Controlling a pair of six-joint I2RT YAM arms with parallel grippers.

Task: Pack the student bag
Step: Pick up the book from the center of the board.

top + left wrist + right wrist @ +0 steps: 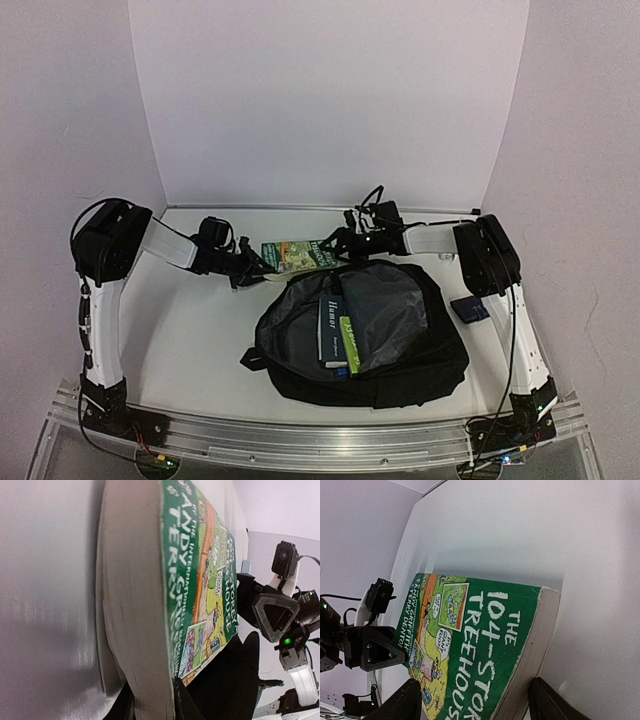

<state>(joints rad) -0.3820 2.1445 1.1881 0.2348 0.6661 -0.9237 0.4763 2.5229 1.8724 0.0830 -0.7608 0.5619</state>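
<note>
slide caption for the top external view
Left gripper pinches a green book beyond the open student bag while the right gripper straddles its other end

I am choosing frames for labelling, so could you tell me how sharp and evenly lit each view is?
Top view: even light, sharp, but the black bag shows little detail. Left wrist: the book fills the frame, its page edge soft, the table a blur. Right wrist: cover crisp, table bright, faint shadow.

i see a green treehouse paperback [298, 255] held cover up at the far side of the white table [190, 320]. a small dark blue pouch [469, 309] sits near the right edge. a blue book [330, 330] and a green-spined book [349, 345] stand touching.
</note>
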